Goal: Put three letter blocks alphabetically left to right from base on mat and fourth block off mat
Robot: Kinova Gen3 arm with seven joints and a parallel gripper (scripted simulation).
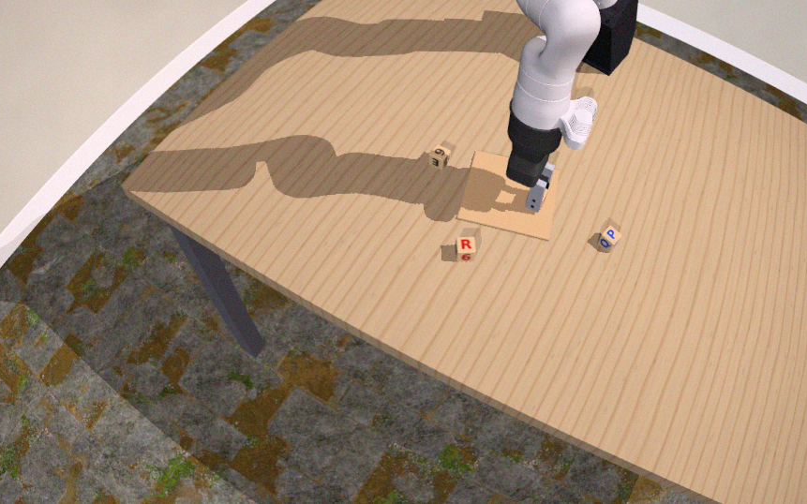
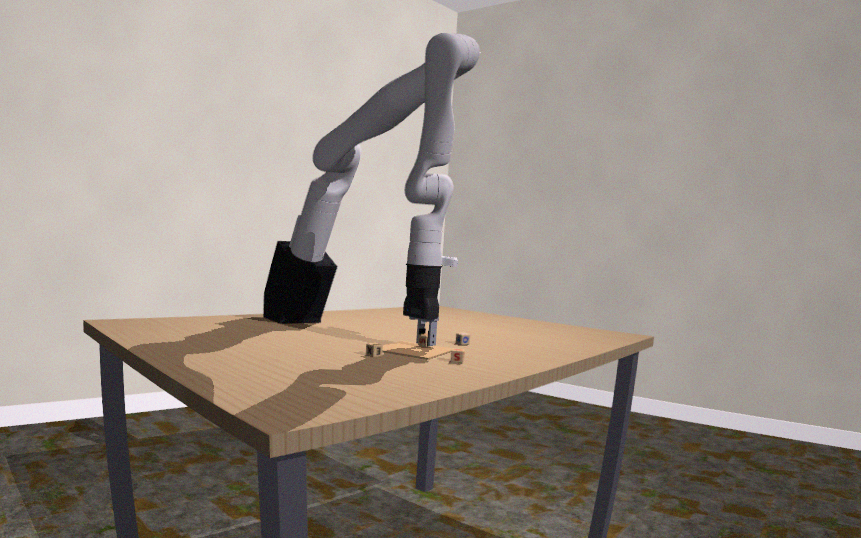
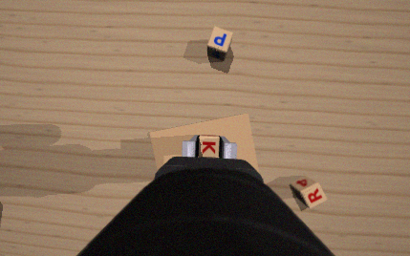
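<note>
The arm (image 1: 560,47) (image 2: 439,120) is rising from its black base (image 1: 620,40) (image 2: 282,291), which is standing at the far side in the top view and the left in the exterior view. In the exterior view, it is leaning up to the right, bending at a high elbow (image 2: 452,52) and dropping almost straight down. The pale wrist (image 1: 541,103) (image 2: 425,240) is hanging above the gripper (image 1: 541,198) (image 2: 427,342) (image 3: 209,148), which is pointing downward. Its two fingers are standing partway apart, gripping.
</note>
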